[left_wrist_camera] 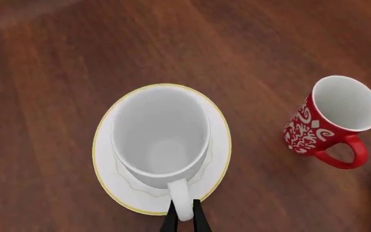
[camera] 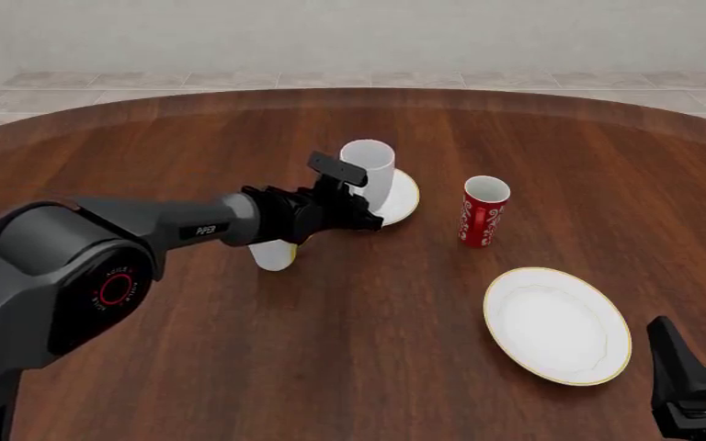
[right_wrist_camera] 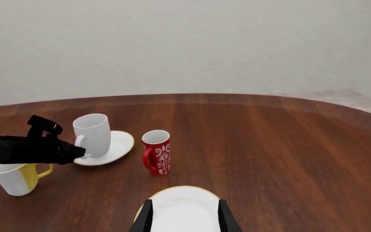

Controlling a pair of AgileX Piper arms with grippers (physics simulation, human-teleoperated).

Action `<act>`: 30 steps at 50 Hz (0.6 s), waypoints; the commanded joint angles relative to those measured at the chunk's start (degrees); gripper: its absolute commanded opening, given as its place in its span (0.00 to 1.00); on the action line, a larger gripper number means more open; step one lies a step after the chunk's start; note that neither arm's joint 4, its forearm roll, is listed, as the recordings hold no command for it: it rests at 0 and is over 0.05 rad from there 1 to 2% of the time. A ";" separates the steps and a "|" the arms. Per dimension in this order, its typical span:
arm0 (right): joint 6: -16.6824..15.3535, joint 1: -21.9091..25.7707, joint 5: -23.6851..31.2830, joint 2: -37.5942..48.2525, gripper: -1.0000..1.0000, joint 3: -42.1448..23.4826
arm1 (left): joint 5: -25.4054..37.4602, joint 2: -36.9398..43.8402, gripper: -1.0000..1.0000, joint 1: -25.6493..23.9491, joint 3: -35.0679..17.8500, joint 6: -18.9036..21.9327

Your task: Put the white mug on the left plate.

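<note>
A bare simulated dining corner: a round wooden desk [camera: 328, 349] set with mugs and plates, a plain pale wall [right_wrist_camera: 185, 43], and tiled floor [camera: 206, 81].

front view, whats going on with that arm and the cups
The left gripper is shut on the handle of the white mug, which stands upright on the left plate. The right gripper is open and idle beside the larger plate. A red cup stands between the plates.
</note>
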 commanded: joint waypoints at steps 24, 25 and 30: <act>0.18 -0.09 0.11 -0.14 1.00 0.00 | 0.17 0.84 0.00 0.08 -1.11 0.70; 0.18 -0.10 0.12 -0.16 1.00 0.00 | 0.14 0.88 0.00 0.04 -1.11 0.75; 0.16 -0.14 0.14 -0.18 1.00 0.00 | 0.53 1.15 0.00 -0.10 -1.78 0.53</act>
